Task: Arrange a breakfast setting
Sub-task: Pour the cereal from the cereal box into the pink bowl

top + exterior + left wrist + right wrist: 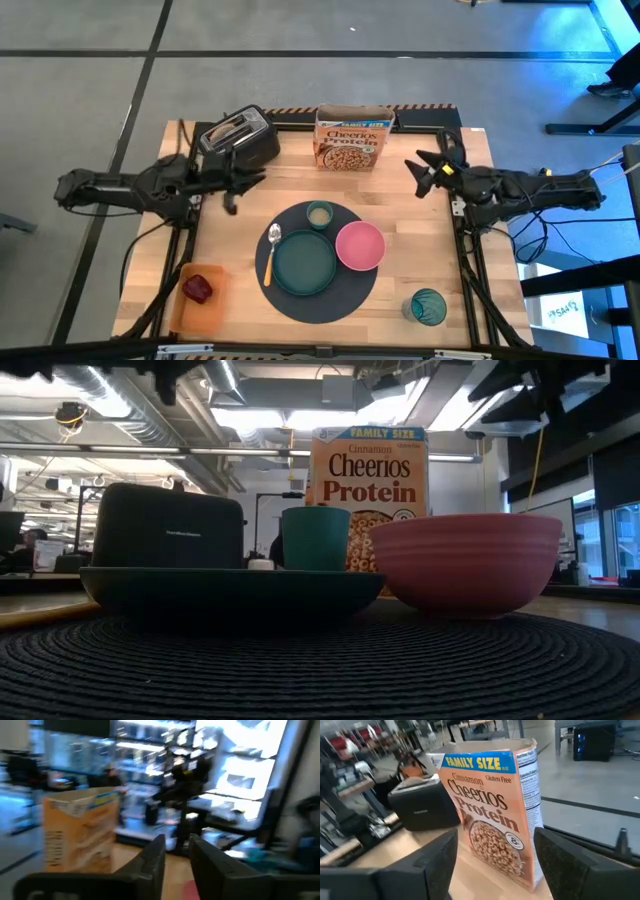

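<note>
A round dark mat (345,300) lies at the table's middle front. On it rest a teal plate (305,262), a pink bowl (360,245), a small teal cup (320,213) and an orange-handled spoon (270,255). The teal tumbler (428,306) stands on the table at the front right. The red apple (197,288) lies on the orange tray. Something tan, perhaps the bagel (230,128), sits in the toaster's slots. My left gripper (245,188) hovers beside the toaster, empty, with a narrow gap between its fingers (155,857). My right gripper (420,175) hovers partly open and empty, right of the cereal box.
A black toaster (240,140) stands at the back left and a Cheerios box (352,138) at the back middle. A flat orange tray (205,310) lies at the front left corner. Bare wood shows between the mat and the box.
</note>
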Robot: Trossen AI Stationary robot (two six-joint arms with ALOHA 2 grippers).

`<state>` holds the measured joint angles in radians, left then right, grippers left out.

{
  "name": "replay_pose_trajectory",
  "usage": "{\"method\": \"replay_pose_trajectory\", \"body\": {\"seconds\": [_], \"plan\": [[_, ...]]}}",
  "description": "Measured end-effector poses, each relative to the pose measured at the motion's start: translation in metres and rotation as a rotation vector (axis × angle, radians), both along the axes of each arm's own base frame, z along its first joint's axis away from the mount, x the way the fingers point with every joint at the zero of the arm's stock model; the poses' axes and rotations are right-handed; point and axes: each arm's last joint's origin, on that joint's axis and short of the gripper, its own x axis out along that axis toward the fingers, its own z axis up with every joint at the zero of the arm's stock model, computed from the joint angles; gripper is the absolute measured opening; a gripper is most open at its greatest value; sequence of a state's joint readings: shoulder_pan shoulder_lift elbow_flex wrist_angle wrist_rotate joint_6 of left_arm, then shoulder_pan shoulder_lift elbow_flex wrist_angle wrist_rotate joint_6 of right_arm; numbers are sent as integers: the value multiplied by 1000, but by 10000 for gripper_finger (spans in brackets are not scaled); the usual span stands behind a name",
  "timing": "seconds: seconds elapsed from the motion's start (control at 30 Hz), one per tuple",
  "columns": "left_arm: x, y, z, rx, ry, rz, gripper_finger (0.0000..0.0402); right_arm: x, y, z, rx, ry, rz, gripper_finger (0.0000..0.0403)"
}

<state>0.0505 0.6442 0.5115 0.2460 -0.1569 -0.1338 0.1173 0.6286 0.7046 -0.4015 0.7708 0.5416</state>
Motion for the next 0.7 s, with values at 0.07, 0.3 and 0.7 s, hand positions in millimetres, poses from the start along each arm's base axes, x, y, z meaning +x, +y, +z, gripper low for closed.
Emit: {"method": "replay_pose_trajectory", "body": {"seconds": [0.07,0.3,0.7], "plan": [[10,4,8,17,50,80,110,1,0,5,-13,37,15,253],[38,30,36,-52,104,230,164,1,1,5,-89,200,94,251],[76,57,71,-58,110,182,169,3,-32,2,-34,245,128,278]]}}
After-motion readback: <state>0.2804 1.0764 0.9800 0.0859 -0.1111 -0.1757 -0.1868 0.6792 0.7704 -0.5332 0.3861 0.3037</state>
